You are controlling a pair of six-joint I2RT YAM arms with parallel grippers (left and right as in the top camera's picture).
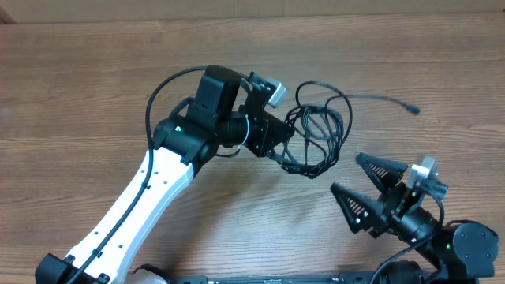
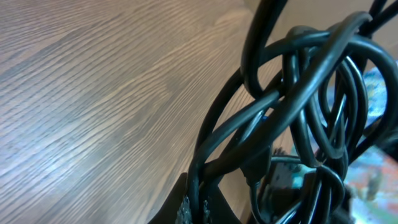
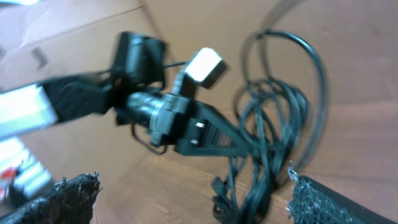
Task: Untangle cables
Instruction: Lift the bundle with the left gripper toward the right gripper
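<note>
A tangle of thin black cables (image 1: pixel 319 134) hangs looped above the wooden table, with one loose end and its plug (image 1: pixel 410 107) trailing to the right. My left gripper (image 1: pixel 282 148) is at the tangle's left edge and is shut on a cable strand. In the left wrist view the cables (image 2: pixel 298 106) fill the right half of the frame, and a strand runs between the jaws (image 2: pixel 200 208). My right gripper (image 1: pixel 346 173) is open and empty, just below and right of the tangle. In the right wrist view its fingers (image 3: pixel 193 199) are spread wide, facing the cables (image 3: pixel 273 124) and the left gripper (image 3: pixel 211 134).
The wooden table (image 1: pixel 95 87) extends around the tangle to the left and far side. The left arm's white link (image 1: pixel 150 197) slants across the lower left. A cardboard wall (image 3: pixel 81 25) shows behind in the right wrist view.
</note>
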